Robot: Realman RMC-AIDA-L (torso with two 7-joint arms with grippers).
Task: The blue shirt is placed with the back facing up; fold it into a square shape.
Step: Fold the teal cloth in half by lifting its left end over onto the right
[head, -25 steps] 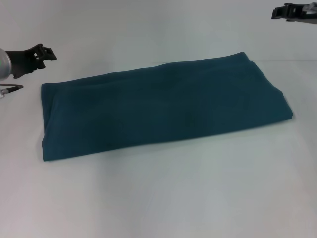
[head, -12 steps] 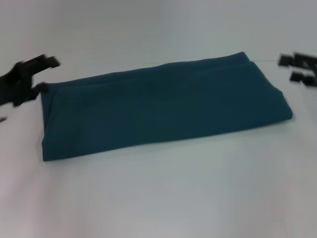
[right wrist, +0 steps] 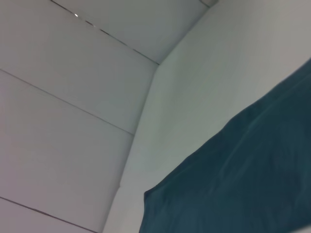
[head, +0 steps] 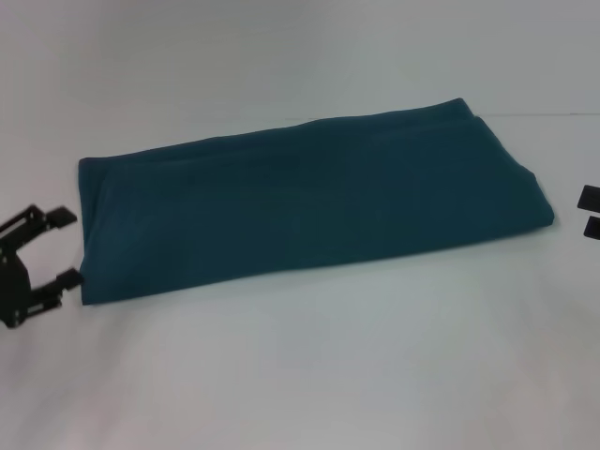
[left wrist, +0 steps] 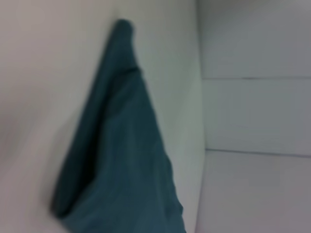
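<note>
The white desk [head: 309, 366] fills the head view, and the blue shirt [head: 309, 202] lies flat across its middle, folded into a long band running from the robot's left to its right, with the right end sitting farther from the robot. Only this view takes in the whole band and both arms. The left pincer [head: 52, 248] sits low at the shirt's left end, its two fingers spread wide, the nearer fingertip just beside the shirt's near left corner. The right pincer [head: 591, 212] shows only as two dark tips at the picture's edge, spread wide, near the shirt's right end but apart from it. The left wrist view shows the shirt [left wrist: 116, 160] lengthwise, with layered folds at its near end, and a paneled wall [left wrist: 257, 116] behind the desk. The right wrist view shows one corner of the shirt [right wrist: 243, 179] and the same wall.
</note>
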